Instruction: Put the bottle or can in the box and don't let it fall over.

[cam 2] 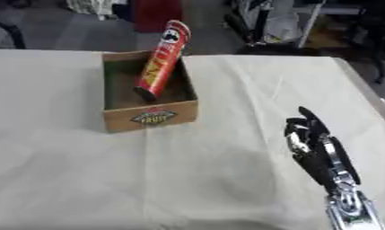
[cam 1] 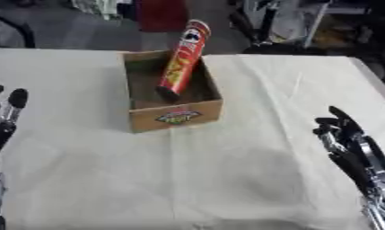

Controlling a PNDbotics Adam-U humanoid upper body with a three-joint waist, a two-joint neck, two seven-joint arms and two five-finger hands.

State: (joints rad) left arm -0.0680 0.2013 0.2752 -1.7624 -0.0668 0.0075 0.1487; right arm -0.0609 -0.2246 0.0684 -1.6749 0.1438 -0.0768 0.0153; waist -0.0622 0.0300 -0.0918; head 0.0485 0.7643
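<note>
Over at the left edge the left robot hand stands idle above the cloth-covered tabletop, fingers straight and spread, holding nothing and well apart from everything that matters. Next along, the cardboard box sits on the far part of the cloth, just left of the middle, with its printed front wall facing me, and the tall red can is already inside it, though not standing straight: its dark bottom end rests down on the box floor towards the middle, while its capped top leans up and away over the back rim, towards the far right corner. That tilt is the worry. From here I would say the can is propped rather than settled, and it looks as if much of its length pokes above the low walls, so any nudge to the box, a tug on the wrinkled cloth, or a careless brush against the top could tip it over the rim or slide its base out until it lies flat. I cannot tell whether it actually bears on the back wall or just hangs past it. Farther right the cloth is bare, and near the lower right the right robot hand is raised with its fingers relaxed and apart, empty, well clear of the box; reaching back in to straighten the can risks knocking it down.
</note>
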